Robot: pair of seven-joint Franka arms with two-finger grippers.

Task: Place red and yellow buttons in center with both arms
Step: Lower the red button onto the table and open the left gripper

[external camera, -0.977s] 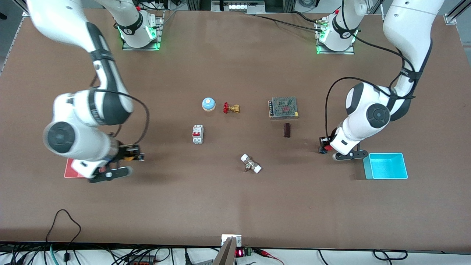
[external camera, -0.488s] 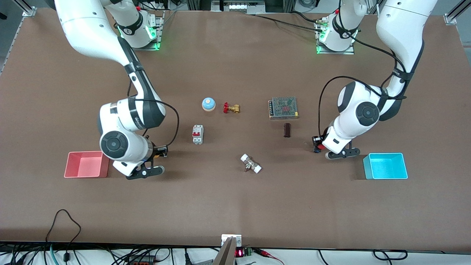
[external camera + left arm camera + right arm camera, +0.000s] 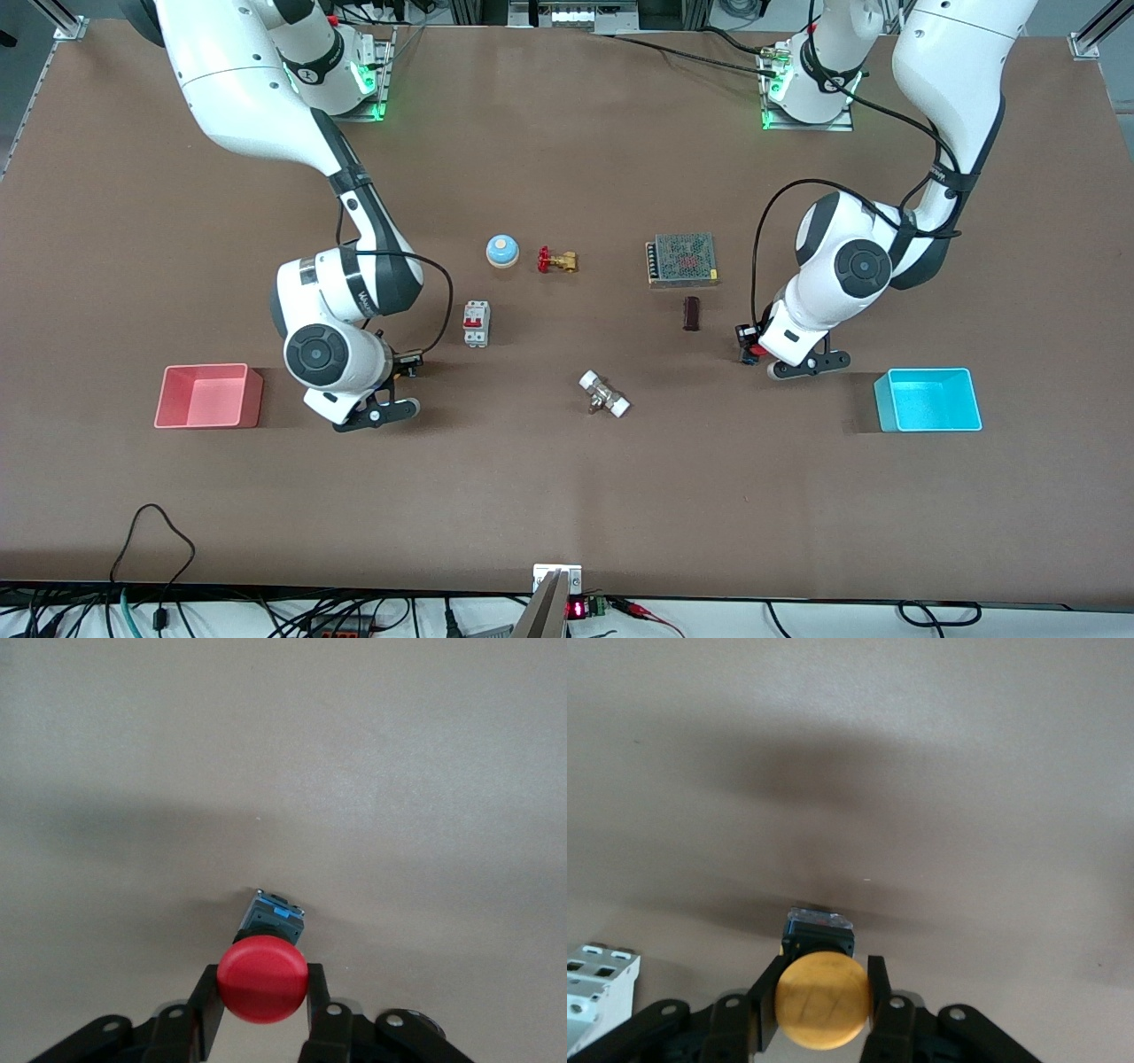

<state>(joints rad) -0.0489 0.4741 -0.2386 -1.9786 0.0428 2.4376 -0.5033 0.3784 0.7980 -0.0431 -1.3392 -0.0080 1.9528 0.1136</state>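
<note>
**Both buttons held above the bench**

The red button sits clamped in the left gripper, one finger on each side of its round cap. Its long axis runs from the cap down through the black body to a blue-tipped base, pointing at the brown bench below. In the front view this gripper hangs over bare bench between the dark brown block and the cyan tray.

The yellow button is pinched the same way in the right gripper, cap toward the wrist, black body pointing down at the bench. The front view puts this gripper over the bench between the pink tray and the white circuit breaker, whose corner shows at the edge of the right wrist view.

Toward mid-bench lie a white-capped metal fitting, a blue dome, a brass valve and a mesh-topped metal box.
</note>
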